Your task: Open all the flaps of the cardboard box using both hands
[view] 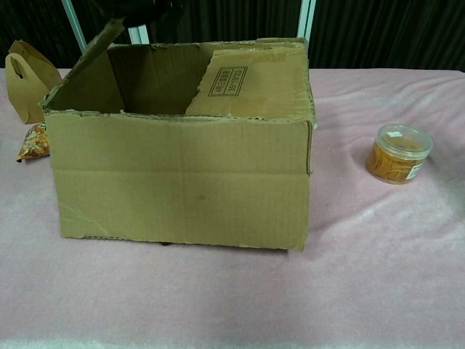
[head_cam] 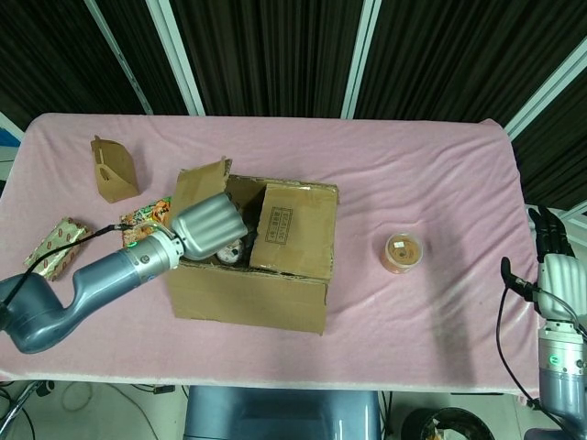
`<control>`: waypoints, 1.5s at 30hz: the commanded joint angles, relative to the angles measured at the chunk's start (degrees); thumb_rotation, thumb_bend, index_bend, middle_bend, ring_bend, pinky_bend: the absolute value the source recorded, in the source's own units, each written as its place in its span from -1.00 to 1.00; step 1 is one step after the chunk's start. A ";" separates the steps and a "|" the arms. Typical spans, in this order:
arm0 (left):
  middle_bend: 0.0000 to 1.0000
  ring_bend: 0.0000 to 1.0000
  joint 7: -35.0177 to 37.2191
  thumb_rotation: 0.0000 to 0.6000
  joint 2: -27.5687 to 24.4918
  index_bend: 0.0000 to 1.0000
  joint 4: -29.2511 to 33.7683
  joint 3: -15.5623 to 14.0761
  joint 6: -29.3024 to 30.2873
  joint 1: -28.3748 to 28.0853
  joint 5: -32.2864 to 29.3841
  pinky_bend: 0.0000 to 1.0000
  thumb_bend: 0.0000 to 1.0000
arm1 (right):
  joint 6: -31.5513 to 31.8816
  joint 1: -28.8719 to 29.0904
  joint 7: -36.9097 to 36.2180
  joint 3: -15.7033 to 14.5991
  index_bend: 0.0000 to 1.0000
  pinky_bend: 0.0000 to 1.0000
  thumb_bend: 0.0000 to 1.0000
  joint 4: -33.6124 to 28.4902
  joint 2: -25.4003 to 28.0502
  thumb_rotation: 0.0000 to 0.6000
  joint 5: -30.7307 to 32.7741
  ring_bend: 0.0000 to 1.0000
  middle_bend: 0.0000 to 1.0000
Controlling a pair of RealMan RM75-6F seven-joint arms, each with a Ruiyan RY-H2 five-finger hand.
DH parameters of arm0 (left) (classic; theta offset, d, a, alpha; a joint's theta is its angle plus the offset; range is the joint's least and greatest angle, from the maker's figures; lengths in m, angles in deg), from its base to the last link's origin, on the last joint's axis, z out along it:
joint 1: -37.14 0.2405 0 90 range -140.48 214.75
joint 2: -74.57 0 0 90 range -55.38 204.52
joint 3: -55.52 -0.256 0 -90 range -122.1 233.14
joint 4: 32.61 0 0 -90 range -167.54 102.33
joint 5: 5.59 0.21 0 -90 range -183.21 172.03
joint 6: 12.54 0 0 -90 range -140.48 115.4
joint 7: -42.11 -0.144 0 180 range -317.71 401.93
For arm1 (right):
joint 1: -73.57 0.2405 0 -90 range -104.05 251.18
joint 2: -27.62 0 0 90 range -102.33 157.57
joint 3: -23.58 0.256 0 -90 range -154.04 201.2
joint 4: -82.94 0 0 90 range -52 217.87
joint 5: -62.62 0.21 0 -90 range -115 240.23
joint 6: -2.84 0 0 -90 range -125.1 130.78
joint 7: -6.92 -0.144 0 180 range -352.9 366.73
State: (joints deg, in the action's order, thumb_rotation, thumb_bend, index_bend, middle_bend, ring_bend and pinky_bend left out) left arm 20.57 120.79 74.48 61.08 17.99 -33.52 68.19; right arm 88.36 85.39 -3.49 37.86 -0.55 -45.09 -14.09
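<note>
The box (head_cam: 266,266) sits mid-table (head_cam: 422,165). The left robot hand (head_cam: 209,229) grips the left flap (head_cam: 198,181), which is raised steeply; the right flap (head_cam: 292,227) lies folded inward. The right robot hand (head_cam: 554,261) hangs beside the table edge, fingers straight, holding nothing.

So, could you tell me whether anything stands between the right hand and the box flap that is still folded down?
Only the small plastic jar on the tablecloth lies between the right hand and the closed flap.
</note>
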 commanded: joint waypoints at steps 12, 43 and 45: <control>0.21 -0.11 2.63 1.00 -14.79 -0.10 9.68 -2.35 11.40 14.94 5.84 -0.06 0.71 | 0.64 -0.15 0.96 -0.21 -1.00 -0.54 -0.02 -0.88 -0.13 1.00 -1.27 -0.99 -0.97; -0.81 -0.93 15.10 1.00 -3.80 -0.77 -0.22 -4.74 43.27 47.26 3.89 -0.84 -0.49 | 0.04 0.38 4.59 -0.32 -1.00 -0.54 -0.01 -3.92 2.07 1.00 -3.05 -0.99 -0.97; -0.95 -1.00 14.65 1.00 0.79 -0.92 -2.00 -4.19 47.94 50.07 2.50 -0.95 -0.61 | -0.61 1.10 6.52 -0.43 -1.00 -0.54 -0.02 -5.41 3.29 1.00 -4.08 -0.99 -0.97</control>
State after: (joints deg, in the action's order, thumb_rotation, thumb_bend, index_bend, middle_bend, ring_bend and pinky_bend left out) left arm 34.48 113.88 75.82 55.89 57.90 10.79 74.09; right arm 88.21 85.93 1.81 37.50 -4.92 -42.70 -17.37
